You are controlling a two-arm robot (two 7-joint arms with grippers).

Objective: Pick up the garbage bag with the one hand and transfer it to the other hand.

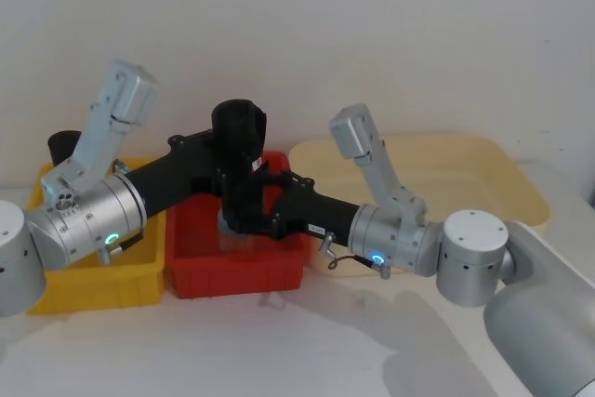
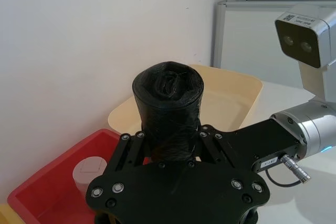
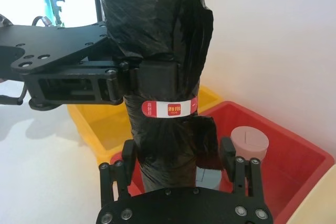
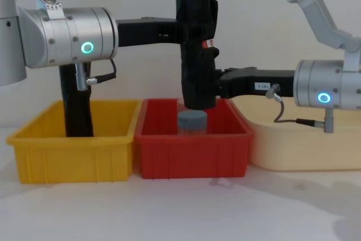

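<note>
The garbage bag (image 1: 240,127) (image 4: 197,26) is a black crinkly roll held upright above the red bin (image 1: 237,278). Its red-and-white label band (image 3: 169,109) shows at mid-height. My left gripper (image 1: 244,166) (image 2: 165,135), on the green-ringed wrist, is shut on the roll just above the label. My right gripper (image 3: 176,153) (image 4: 206,91), on the blue-ringed wrist, reaches in from the right. Its fingers (image 3: 227,153) flank the roll's lower part closely, with a thin gap on one side. The roll's bottom end hangs just above a grey-capped container (image 4: 192,121).
The grey-capped container stands in the red bin (image 4: 194,156). A yellow bin (image 4: 67,150) to the left holds a plain black roll (image 4: 76,105) standing upright. A cream tray (image 1: 483,174) lies at the right. A white wall runs behind everything.
</note>
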